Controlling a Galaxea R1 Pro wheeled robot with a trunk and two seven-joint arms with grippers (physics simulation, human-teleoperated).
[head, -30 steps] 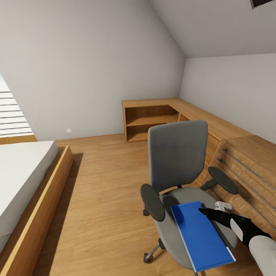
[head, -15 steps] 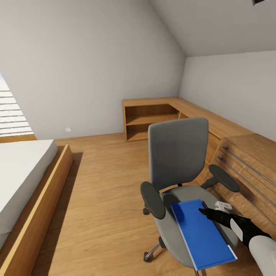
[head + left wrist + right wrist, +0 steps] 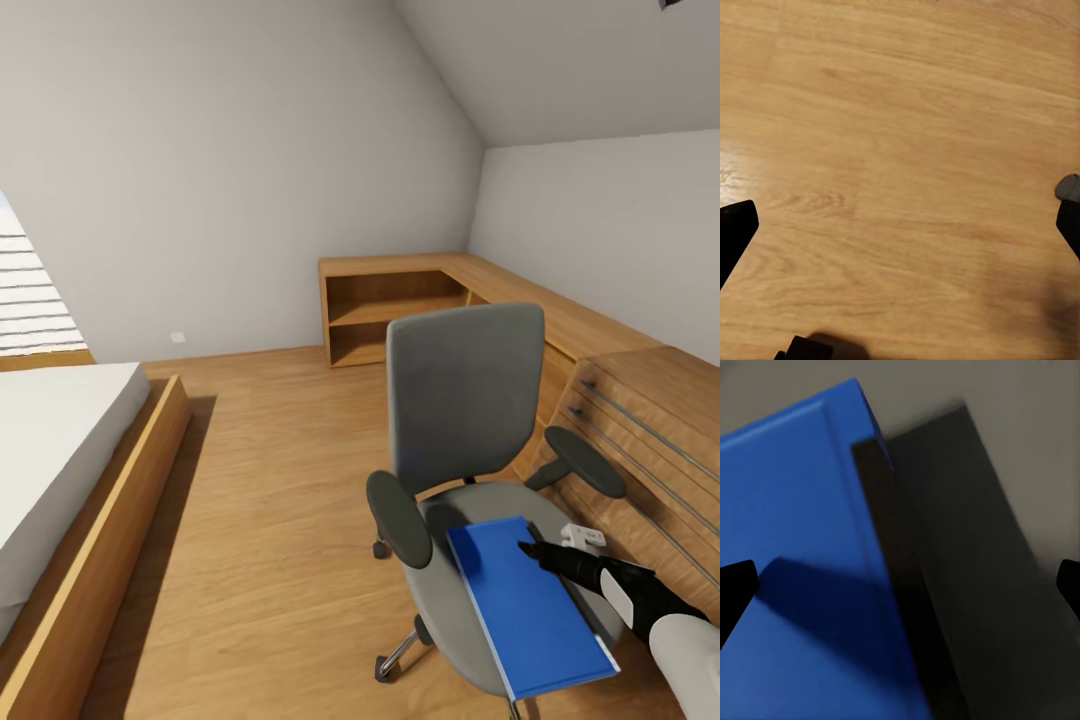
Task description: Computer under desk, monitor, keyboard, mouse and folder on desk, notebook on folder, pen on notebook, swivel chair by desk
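Nearest to us, our right claw (image 3: 532, 549) reaches over the right edge of the folder (image 3: 527, 606); its fingers (image 3: 735, 589) stand wide apart, holding nothing. The blue folder lies flat on the seat of the swivel chair (image 3: 467, 392), overhanging the seat's front edge. Our left claw (image 3: 900, 225) hangs open and empty above the wooden floor (image 3: 900, 150). At our left we see the bed (image 3: 62, 450) in its wooden frame. Farther off, low wooden shelving (image 3: 395, 305) runs along the grey walls (image 3: 230, 150) of the bedroom.
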